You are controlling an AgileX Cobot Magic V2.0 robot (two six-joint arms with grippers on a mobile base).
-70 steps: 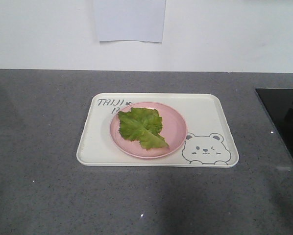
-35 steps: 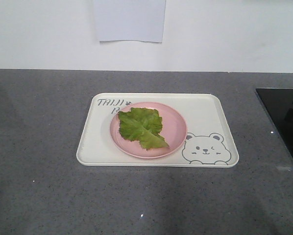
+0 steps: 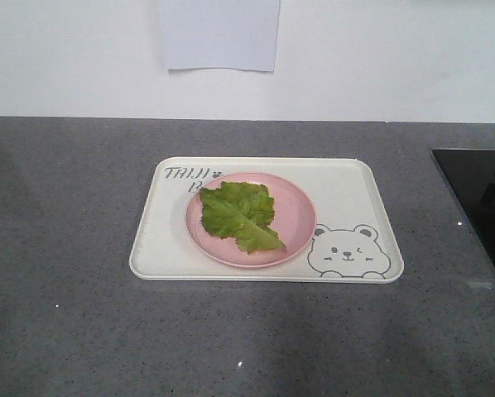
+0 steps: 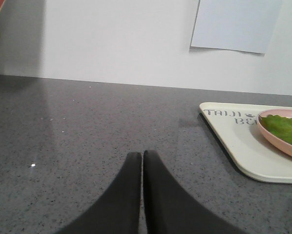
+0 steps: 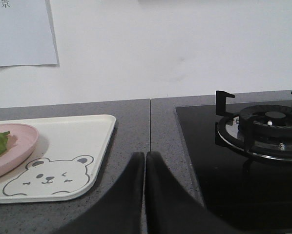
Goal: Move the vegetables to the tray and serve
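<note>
Both claws are pressed together with nothing between them: the left gripper (image 4: 142, 158) shows two smooth matte black fingers meeting along a thin seam over bare counter to the left of the tray, and the right gripper (image 5: 145, 158) looks the same, poised over the counter seam between the tray's right end and the glossy black hob (image 5: 234, 161) with its round metal burner (image 5: 268, 127). On the speckled dark grey stone countertop (image 3: 65, 248) lies the tray (image 3: 347, 194), cream-white smooth plastic, rectangular with rounded corners, grey lettering at its far left and a winking bear drawing at its near right. A round pink plate (image 3: 295, 217) sits on the tray left of centre, and the vegetables (image 3: 237, 213), one crinkly green leaf with a paler midrib, lie flat on that plate. A pale sheet of paper (image 3: 218, 33) hangs on the white wall. Nothing has shifted compared with the previous second; tray, plate and leaf sit exactly as before.
</note>
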